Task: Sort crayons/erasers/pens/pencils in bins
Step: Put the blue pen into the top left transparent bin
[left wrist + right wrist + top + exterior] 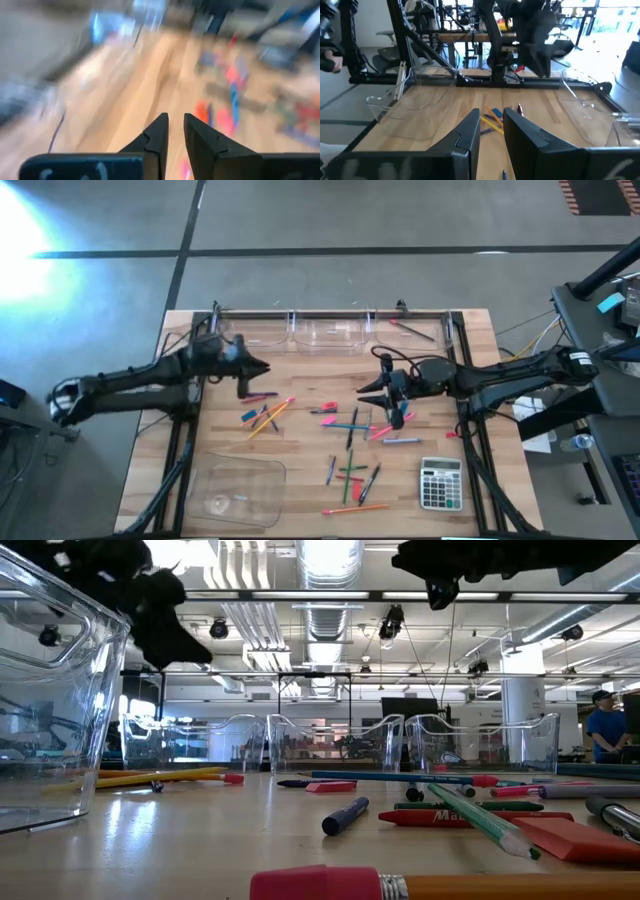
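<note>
Crayons, erasers, pens and pencils lie loose on the wooden table: an orange and yellow pencil cluster (266, 416), pink erasers (328, 414), a blue pen (350, 426) and green sticks (350, 471). Three clear bins (328, 332) stand in a row at the far edge, and the right one holds a thin stick (412, 330). A shallow clear tray (235, 490) sits near left. My left gripper (262, 368) hovers above the table's left part, slightly open with nothing between its fingers (175, 125). My right gripper (368, 386) hovers over the middle, narrowly open, nothing between its fingers (491, 120).
A grey calculator (440, 484) lies near right. A metal frame rail (330, 311) runs behind the bins. In the low view, a red marker (440, 818), a dark pen (345, 816) and a pink-tipped pencil (400, 886) lie close to the near edge. A person (603, 725) stands far off in the room.
</note>
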Robot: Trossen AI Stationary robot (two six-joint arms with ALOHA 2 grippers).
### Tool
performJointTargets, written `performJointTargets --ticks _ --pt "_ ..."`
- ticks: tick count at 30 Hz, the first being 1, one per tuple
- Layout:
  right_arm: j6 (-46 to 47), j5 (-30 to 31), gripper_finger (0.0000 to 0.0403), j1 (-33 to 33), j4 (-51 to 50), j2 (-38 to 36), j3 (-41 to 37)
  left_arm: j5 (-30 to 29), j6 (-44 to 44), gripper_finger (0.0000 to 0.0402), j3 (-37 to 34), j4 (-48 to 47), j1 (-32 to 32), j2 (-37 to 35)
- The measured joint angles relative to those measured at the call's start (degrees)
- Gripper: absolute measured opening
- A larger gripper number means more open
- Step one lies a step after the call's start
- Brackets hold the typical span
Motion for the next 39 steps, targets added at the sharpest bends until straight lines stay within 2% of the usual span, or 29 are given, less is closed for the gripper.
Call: performJointTargets --ticks 2,4,11,17,22,25,31,39 --pt "0.02 0.0 0.0074 0.08 -0.05 0.0 -0.05 -5.73 1.69 0.0049 5.8 -9.07 -2.62 4.19" --pt "0.31 0.0 0.0073 0.08 -0.03 0.0 -0.35 -8.12 3.1 0.0049 9.91 -17.03 -4.56 7.93" --pt "1.53 0.0 0.0075 0.08 -0.78 0.0 -0.98 -8.9 3.42 0.0053 18.82 -33.04 -5.99 16.04" --pt "1.44 0.01 0.0071 0.08 -0.86 0.0 -0.95 -9.03 -1.06 0.0108 20.5 -41.77 -6.12 21.84" --pt "0.35 0.01 0.0071 0.08 -0.7 0.0 0.14 -13.44 -1.08 0.0169 19.2 -44.36 -6.12 27.37" --pt "-0.11 0.02 0.0073 0.08 -0.73 0.0 0.65 -13.54 -0.52 0.0188 18.29 -44.27 -6.12 30.55" --pt "-1.56 0.02 0.0069 0.08 -0.68 0.0 0.72 -13.55 0.61 0.0191 17.45 -44.11 -6.12 34.98" --pt "-1.55 0.04 0.0068 0.08 -0.77 0.0 0.72 -15.83 2.42 0.0191 17.36 -41.95 -6.1 37.35"
